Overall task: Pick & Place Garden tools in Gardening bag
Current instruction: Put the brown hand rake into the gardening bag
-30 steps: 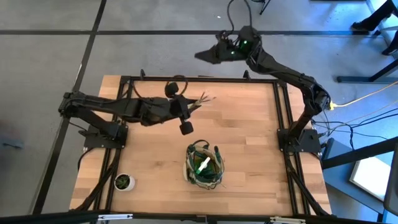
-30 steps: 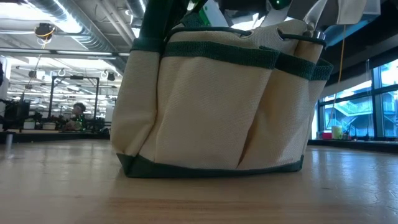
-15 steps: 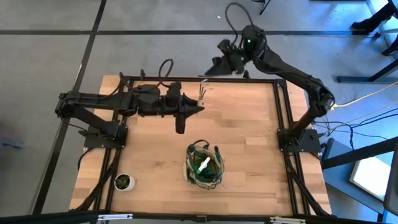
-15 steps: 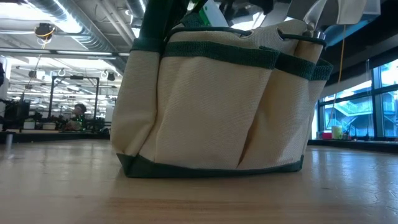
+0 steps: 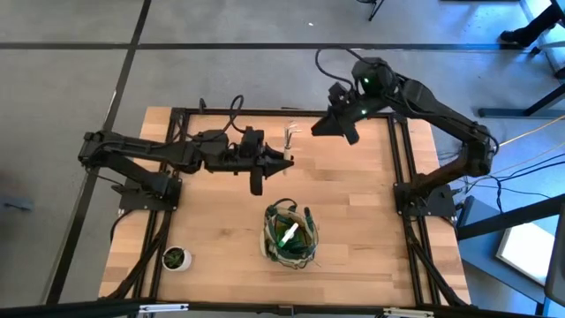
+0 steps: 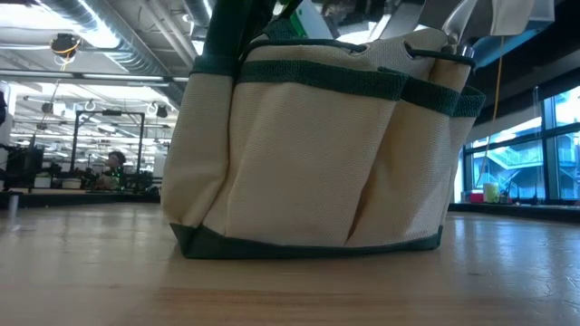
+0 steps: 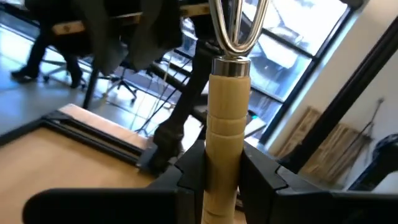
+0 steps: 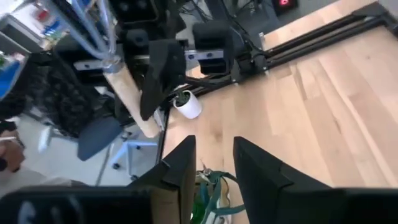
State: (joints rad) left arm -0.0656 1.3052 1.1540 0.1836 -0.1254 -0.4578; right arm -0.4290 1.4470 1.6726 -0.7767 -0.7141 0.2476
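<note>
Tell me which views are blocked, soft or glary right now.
Low view: the gardening bag fills the frame, hiding both arms. Left wrist view: bright windows behind, the fork's wooden handle close and slightly soft in the left pincer. High view: evenly lit, table clear to read.

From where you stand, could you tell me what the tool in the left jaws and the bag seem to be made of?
The garden fork held by the left gripper: its handle looks like pale unfinished wood with turned rings, and its collar and prongs look like shiny metal with bright reflections. The gardening bag: apparently woven canvas, given the matte cream panels with visible weave, green fabric trim and soft folds.
</note>
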